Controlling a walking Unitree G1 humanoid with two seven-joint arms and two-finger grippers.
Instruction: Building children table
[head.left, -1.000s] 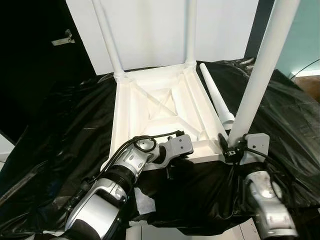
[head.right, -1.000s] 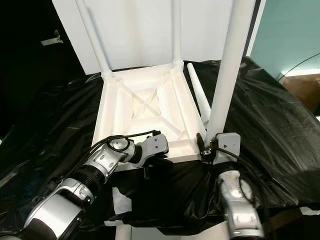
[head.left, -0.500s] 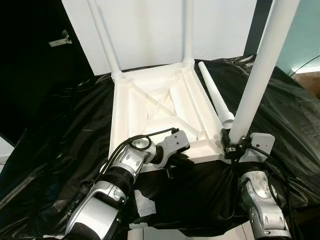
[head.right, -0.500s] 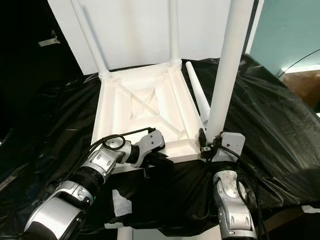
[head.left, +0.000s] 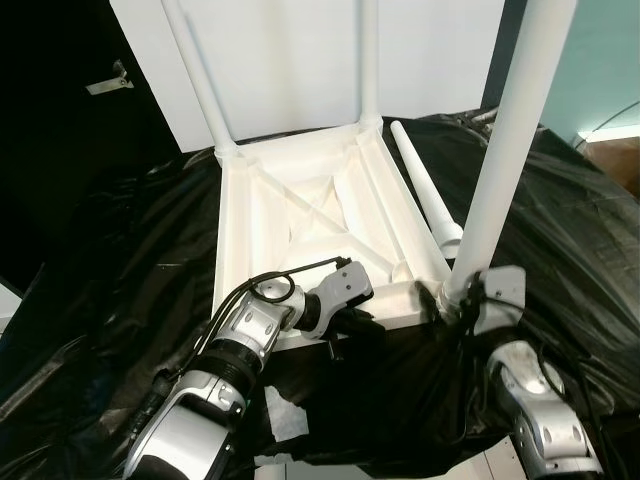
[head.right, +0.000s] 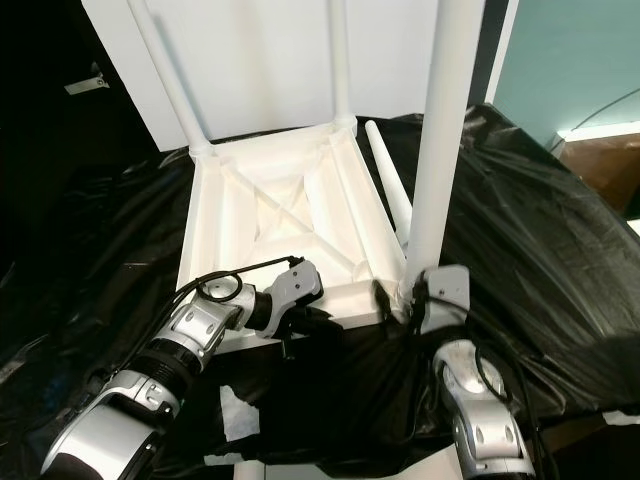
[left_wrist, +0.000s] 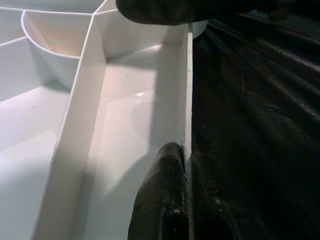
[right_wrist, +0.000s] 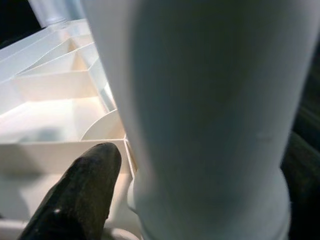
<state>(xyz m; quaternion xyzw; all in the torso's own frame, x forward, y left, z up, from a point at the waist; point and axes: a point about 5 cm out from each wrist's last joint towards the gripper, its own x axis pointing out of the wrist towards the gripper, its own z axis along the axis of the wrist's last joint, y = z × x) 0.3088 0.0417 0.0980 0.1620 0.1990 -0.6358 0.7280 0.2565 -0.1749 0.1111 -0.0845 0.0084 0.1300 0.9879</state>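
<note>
Upturned white tabletop (head.left: 300, 205) — left pincer (head.left: 345, 322) clenched on its near rim, right pincer (head.left: 452, 300) open around the upright leg (head.left: 505, 150) at its near-right corner.

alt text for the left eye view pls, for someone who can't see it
An upturned white table top lies on black sheeting; the right gripper is open around an upright leg at its near right corner, and the left gripper clamps its near edge. Two legs stand at the far corners; a loose leg lies alongside.
</note>
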